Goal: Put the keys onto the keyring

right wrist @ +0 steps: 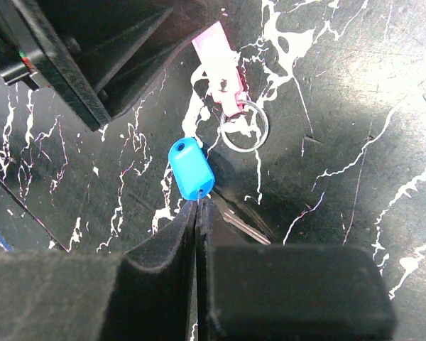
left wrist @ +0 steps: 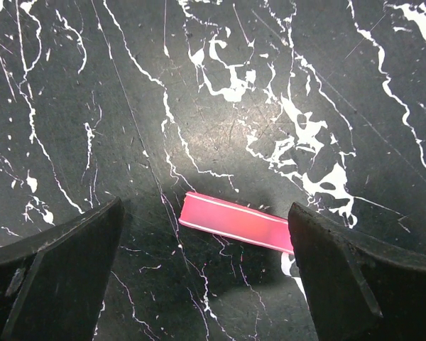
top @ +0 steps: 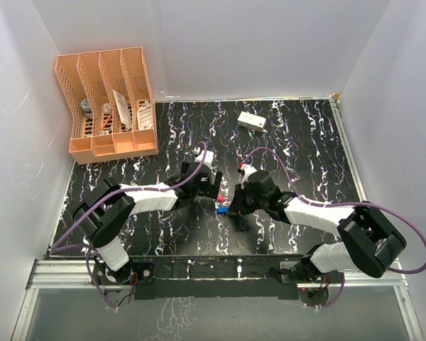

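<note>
The keyring's pink strap (left wrist: 238,222) lies flat on the black marble table, between the spread fingers (left wrist: 57,277) of my left gripper (left wrist: 206,273), which is open and hovers low over it. In the right wrist view the pink strap (right wrist: 220,57) has the metal ring (right wrist: 244,133) at its near end. My right gripper (right wrist: 201,207) is shut, pinching the near end of the blue key (right wrist: 190,168). Its silvery blade (right wrist: 247,229) shows beside the right finger. From above, both grippers (top: 211,186) (top: 234,202) meet mid-table by the blue key (top: 221,210).
A white rectangular box (top: 252,121) lies at the back of the table. An orange file organizer (top: 108,103) with small items stands at the back left. White walls close in the table. The left gripper's body (right wrist: 92,57) is very close to the right one.
</note>
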Robot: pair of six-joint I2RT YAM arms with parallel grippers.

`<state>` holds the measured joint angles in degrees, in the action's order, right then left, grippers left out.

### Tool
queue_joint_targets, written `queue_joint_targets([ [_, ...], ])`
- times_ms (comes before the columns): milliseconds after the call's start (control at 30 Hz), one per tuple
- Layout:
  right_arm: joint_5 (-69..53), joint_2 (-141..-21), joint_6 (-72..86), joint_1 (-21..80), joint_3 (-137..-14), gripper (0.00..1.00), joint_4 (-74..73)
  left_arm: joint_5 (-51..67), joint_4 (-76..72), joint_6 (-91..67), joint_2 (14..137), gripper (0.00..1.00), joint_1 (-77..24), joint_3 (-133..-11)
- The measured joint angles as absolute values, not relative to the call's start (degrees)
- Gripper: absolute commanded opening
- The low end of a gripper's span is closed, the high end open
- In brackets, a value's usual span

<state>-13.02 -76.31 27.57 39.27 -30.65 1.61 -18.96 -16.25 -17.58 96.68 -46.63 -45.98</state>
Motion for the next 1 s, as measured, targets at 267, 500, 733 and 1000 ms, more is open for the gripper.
queue_joint_targets([
  [267,-13.0,-76.3,27.6,39.3,-30.7,0.00,1.6,-19.1,-16.1,-17.6,95.5,0.98,-46.6,-46.0],
  [500,-13.0,-76.3,27.6,39.3,-30.7,0.00,1.6,-19.0,-15.1,-17.6,95.5,0.98,-46.6,-46.0],
  [733,-13.0,-76.3,27.6,39.3,-30.7,0.00,1.6,-19.0,-14.5,-17.7,95.5,0.98,-46.6,-46.0],
  [1000,-13.0,-76.3,27.6,39.3,-30.7,0.00,1.6,-18.8,-14.3,-18.1,95.5,0.98,-46.6,-46.0],
])
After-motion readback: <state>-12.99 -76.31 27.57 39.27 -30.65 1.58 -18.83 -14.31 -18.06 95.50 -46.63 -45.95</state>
